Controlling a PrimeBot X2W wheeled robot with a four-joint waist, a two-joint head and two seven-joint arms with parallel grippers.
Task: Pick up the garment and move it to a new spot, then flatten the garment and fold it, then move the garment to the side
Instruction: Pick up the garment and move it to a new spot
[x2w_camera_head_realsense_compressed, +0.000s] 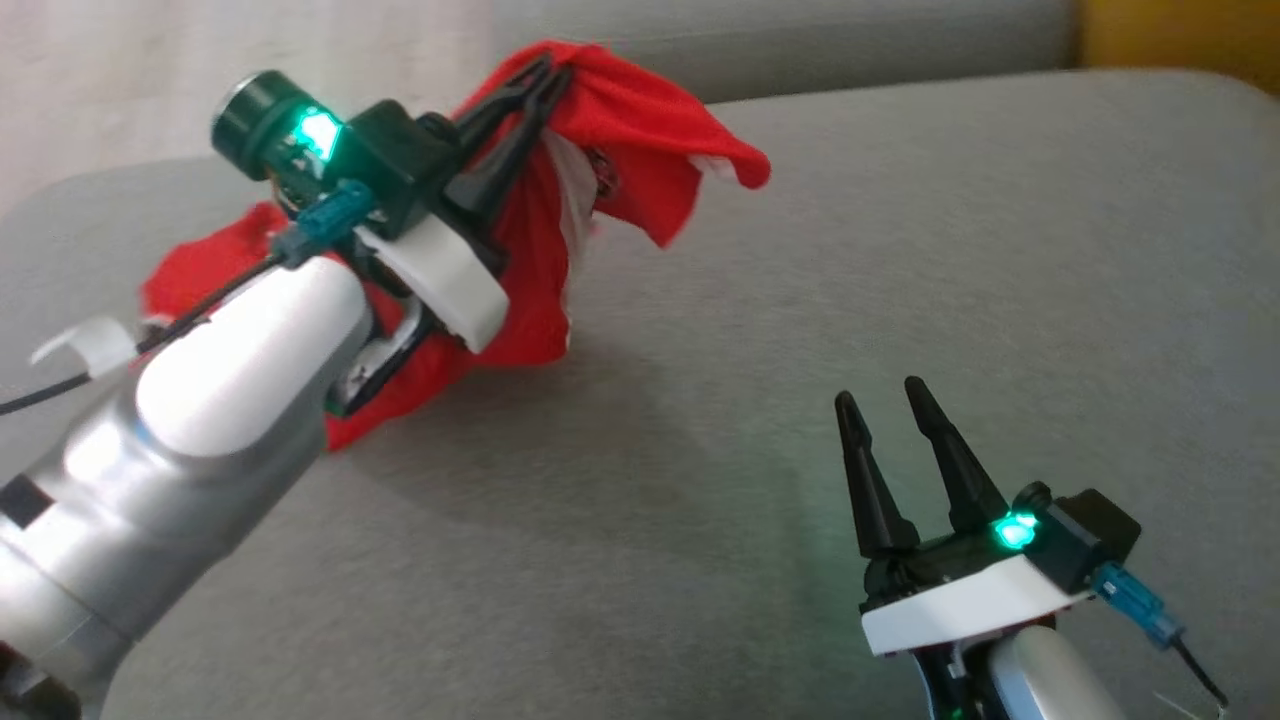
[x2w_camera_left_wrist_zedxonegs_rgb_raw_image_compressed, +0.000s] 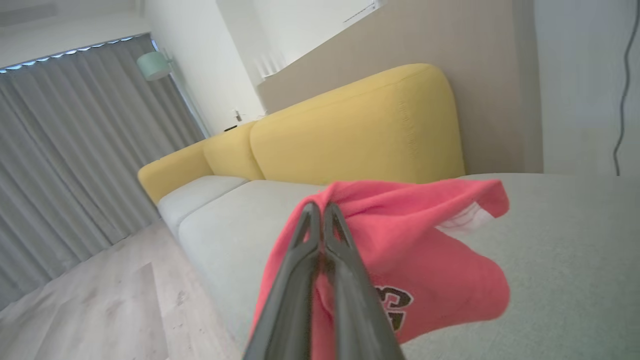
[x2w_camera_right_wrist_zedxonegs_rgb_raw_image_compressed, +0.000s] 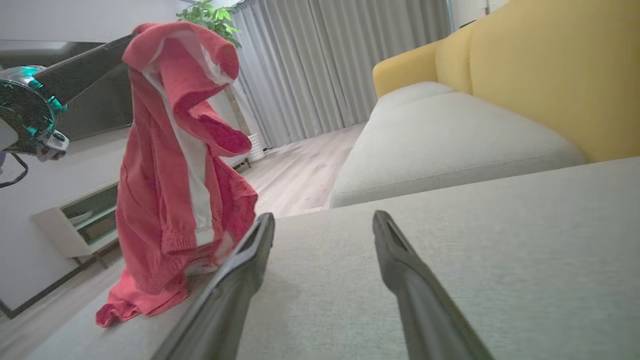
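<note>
Hanging from the left gripper (x2w_camera_head_realsense_compressed: 555, 75), the one red garment (x2w_camera_head_realsense_compressed: 620, 130) is at the far left of the grey seat cushion (x2w_camera_head_realsense_compressed: 900, 250). Its top is lifted clear while its lower end lies crumpled on the fabric near the cushion's left edge. One white stripe (x2w_camera_right_wrist_zedxonegs_rgb_raw_image_compressed: 192, 165) runs down its length, and one dark printed mark (x2w_camera_left_wrist_zedxonegs_rgb_raw_image_compressed: 395, 305) shows on the side facing the left wrist camera. One loose flap sticks out to the right of the pinch.

The left gripper's two dark fingers are pressed together, clamped on a fold at the garment's highest point. The right gripper (x2w_camera_head_realsense_compressed: 880, 392) is at the near right, well apart from the garment. Its two fingers are spread wide with nothing between them, and they point to the far side just above the bare cushion. One green light glows on each wrist, two in all.

Beyond the near cushion, the right wrist view shows a second grey seat cushion (x2w_camera_right_wrist_zedxonegs_rgb_raw_image_compressed: 450, 145). At least two yellow back cushions (x2w_camera_left_wrist_zedxonegs_rgb_raw_image_compressed: 360, 130) stand behind the seats. Farther out are grey curtains (x2w_camera_left_wrist_zedxonegs_rgb_raw_image_compressed: 75, 150), one mint lamp shade (x2w_camera_left_wrist_zedxonegs_rgb_raw_image_compressed: 152, 65), a pale wooden floor (x2w_camera_left_wrist_zedxonegs_rgb_raw_image_compressed: 100, 300), one leafy plant (x2w_camera_right_wrist_zedxonegs_rgb_raw_image_compressed: 210, 15) and one low white cabinet (x2w_camera_right_wrist_zedxonegs_rgb_raw_image_compressed: 75, 215). One dark cable (x2w_camera_left_wrist_zedxonegs_rgb_raw_image_compressed: 625, 75) hangs down the wall.
</note>
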